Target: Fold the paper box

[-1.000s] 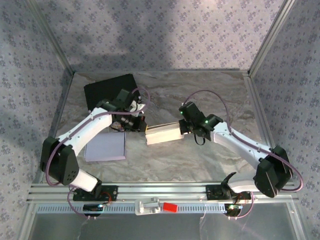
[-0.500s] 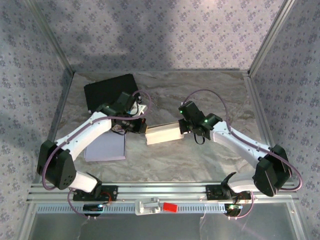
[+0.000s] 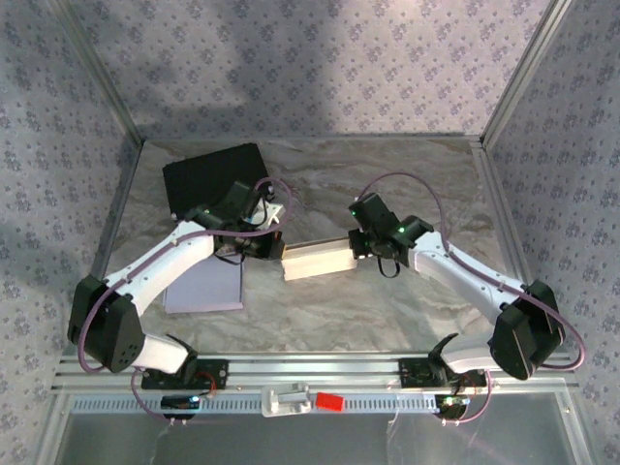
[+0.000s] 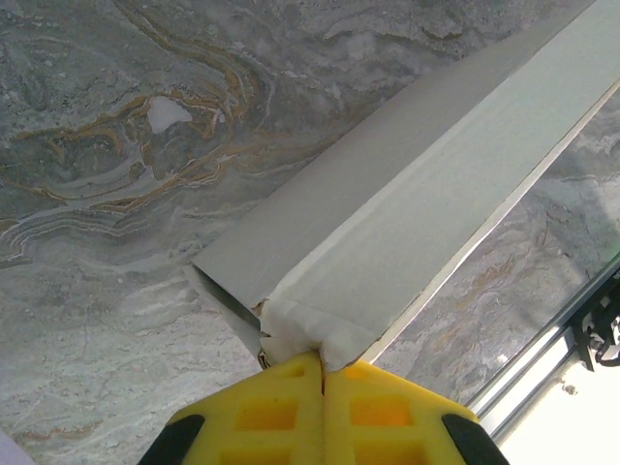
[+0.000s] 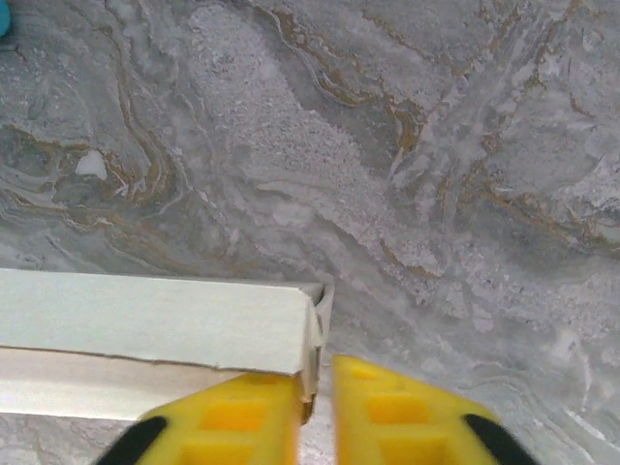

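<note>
Yellow left fingers [image 4: 271,421] are pressed together on the 9 o'clock end of the paper box [image 4: 417,223], pinching its crumpled corner. The right fingers [image 5: 407,412], clamped a second ago, have begun to part. A thin slit now shows beside the end wall at the box's 3 o'clock end, which stands between them. That reads as a release after pressing a crease, so the right end is probably finished for now and the left pinch alone steadies the work. The box lies near the middle of the table [image 5: 407,145], with its long axis running 9 to 3 o'clock. Its open left end shows a dark hollow with nothing visible inside. A black panel [image 3: 208,174] lies at 10 o'clock and a lavender sheet [image 3: 203,286] at 8 o'clock.
</note>
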